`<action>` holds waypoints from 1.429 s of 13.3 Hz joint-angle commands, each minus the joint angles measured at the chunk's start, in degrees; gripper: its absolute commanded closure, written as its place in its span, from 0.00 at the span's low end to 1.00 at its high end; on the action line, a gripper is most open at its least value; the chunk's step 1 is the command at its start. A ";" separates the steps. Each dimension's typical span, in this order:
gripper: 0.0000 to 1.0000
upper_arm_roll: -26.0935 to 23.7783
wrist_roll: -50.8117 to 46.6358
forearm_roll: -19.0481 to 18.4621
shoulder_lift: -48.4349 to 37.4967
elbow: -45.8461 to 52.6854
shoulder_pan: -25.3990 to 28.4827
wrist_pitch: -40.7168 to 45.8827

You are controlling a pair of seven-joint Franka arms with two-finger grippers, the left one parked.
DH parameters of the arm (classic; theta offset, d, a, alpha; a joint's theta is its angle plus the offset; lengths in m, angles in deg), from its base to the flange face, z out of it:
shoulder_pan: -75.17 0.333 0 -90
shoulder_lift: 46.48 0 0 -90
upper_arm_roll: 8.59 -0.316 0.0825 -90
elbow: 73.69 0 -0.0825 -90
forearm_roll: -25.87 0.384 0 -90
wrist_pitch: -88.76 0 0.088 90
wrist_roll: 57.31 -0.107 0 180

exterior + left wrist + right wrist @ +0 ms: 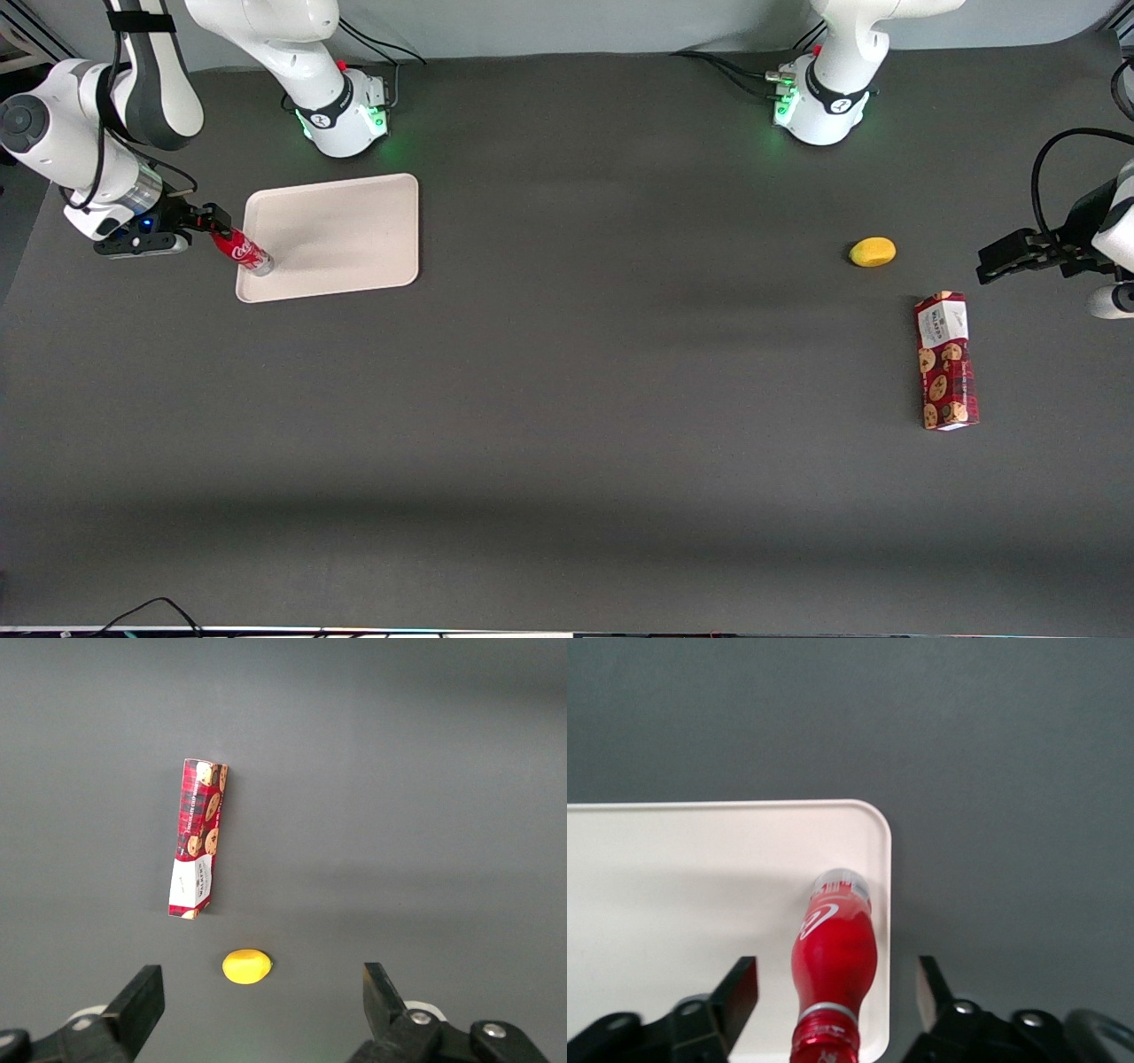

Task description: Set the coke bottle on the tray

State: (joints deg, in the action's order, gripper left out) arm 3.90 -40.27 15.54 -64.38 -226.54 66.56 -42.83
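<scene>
White Coca-Cola script on coke bottle [241, 252]; "Walkers" on white end of cookie box [945, 360]; nothing else legible.

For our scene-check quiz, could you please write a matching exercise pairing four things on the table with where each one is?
Things:
1. bottle
2. lemon
3. cookie box
4. tool

Places:
A. lying flat at the parked arm's end, nearer the front camera than the lemon
B. base on the tray by its rim
C. open around the bottle's cap end
D. on the bare table, farther from the front camera than the cookie box

Pairs: 1-B, 2-D, 3-A, 4-C
</scene>
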 commanded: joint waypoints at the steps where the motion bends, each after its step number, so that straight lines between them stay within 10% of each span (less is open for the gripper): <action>1: 0.00 -0.01 -1.74 -0.91 0.49 7.71 -0.18 7.10; 10: 0.00 0.52 -1.04 11.38 10.57 45.39 0.44 27.75; 19: 0.00 -5.37 -1.48 10.51 13.50 53.00 2.36 32.54</action>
State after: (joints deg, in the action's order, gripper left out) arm -1.42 -40.74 25.85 -52.26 -176.19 67.47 -11.95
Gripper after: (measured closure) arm 0.000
